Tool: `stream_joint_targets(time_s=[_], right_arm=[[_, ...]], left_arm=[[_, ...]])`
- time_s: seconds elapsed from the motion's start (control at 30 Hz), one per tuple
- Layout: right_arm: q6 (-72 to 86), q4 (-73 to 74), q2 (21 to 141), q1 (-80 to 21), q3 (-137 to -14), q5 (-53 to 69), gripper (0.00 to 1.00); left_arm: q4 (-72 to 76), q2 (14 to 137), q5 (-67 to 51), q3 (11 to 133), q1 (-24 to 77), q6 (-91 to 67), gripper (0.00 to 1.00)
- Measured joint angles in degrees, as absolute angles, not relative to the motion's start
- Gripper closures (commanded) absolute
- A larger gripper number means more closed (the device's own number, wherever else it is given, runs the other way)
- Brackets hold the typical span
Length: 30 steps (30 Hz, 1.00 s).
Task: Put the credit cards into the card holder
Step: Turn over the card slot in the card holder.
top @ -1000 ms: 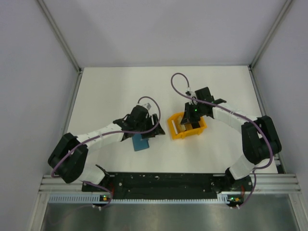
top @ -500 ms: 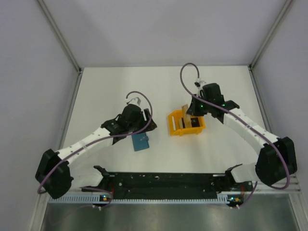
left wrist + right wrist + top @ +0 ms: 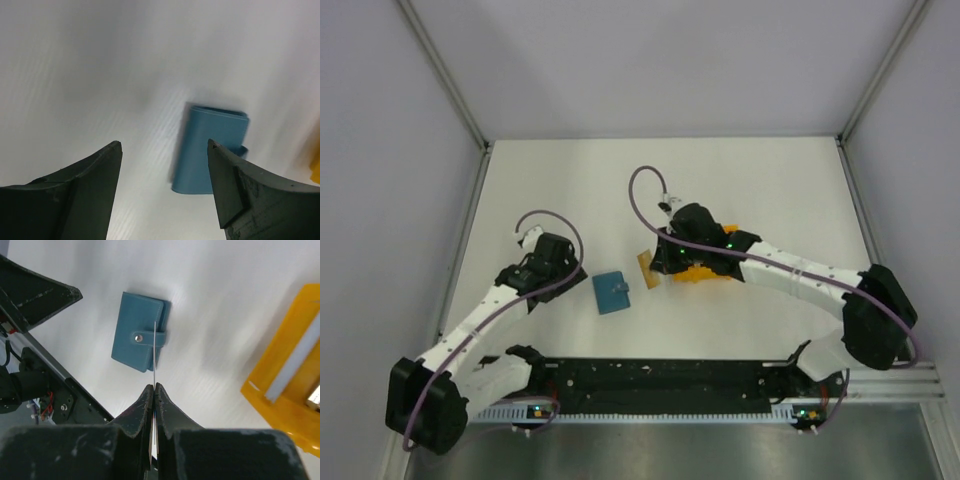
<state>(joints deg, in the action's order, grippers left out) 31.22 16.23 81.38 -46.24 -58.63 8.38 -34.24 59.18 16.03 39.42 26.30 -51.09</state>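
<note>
Located card holder (image 3: 612, 293) flat on the tabletop (image 3: 550, 190), left of centre, between the two arms. Noted its snap tab fastened across the right edge, so judged it shut. Read its long axis as running roughly near-to-far with a slight tilt, though the outline is close to square from above.

Recorded right end effector (image 3: 154, 387) pressed together on one yellowish credit card (image 3: 647, 268), held on edge so that the wrist view showed only a thin line. Placed the holder near-left of that end effector, just beside it and not touching. In the wrist view the card's edge lined up over the tab side of the holder.

Recorded left end effector (image 3: 164, 145) spread wide, gripping nothing, left of the holder, close but apart. Judged the right side slightly nearer.

Noted orange tray (image 3: 290, 390) right of the holder, largely under the right arm, with pale cards in it.

Judged insertion not yet begun. Flagged the fastened tab as a likely obstacle.
</note>
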Motion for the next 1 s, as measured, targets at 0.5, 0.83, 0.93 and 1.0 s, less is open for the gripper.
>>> stream_joint_targets(time_s=[0.5,0.83,0.93,1.0], right_arm=[[36.1,12.0,103.1,-58.7,-73.9,4.8,1.00],[35.2,14.6,106.6,-58.5,-74.0,-0.5,1.00],[34.6,15.2,106.5,-57.8,-74.0,-1.1,1.00],[34.3,15.7,106.4,-57.2,-73.7,-1.3,1.00]], left_arm=[[-38.3,51.3,10.3,30.7,19.9,-54.1,0.27],[-38.0,50.4,7.2,30.8,19.9,-52.4,0.27],[-36.1,50.4,4.5,30.8,19.9,-50.6,0.28],[-34.6,50.4,2.2,30.8,19.9,-49.5,0.28]])
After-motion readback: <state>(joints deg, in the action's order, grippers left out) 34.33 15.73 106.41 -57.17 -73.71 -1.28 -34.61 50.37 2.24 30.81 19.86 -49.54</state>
